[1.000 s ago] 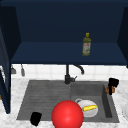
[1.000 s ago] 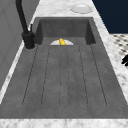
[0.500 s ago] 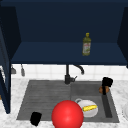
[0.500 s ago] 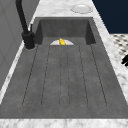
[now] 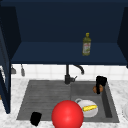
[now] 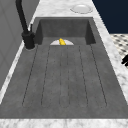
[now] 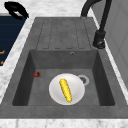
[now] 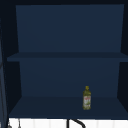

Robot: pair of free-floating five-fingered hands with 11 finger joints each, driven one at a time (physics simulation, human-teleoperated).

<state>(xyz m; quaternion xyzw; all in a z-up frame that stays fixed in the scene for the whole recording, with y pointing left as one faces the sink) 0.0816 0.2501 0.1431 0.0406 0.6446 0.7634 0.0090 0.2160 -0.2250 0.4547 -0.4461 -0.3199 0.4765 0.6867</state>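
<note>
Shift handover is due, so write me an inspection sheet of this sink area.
Surface: dark grey sink, ribbed drainboard on the left, basin on the right, set in a pale counter.
Job's things: small orange-brown thing right beside the right hand; contact cannot be told.
Clutter: white plate carrying a corn cob in the basin; small red thing on the basin floor; red ball in the foreground of the front view.
Hands: right hand over the basin's right rear; left hand at the drainboard's front edge.
Cables: nothing seen.
Surroundings: black faucet; oil bottle upright on the lower shelf of a blue cabinet.
</note>
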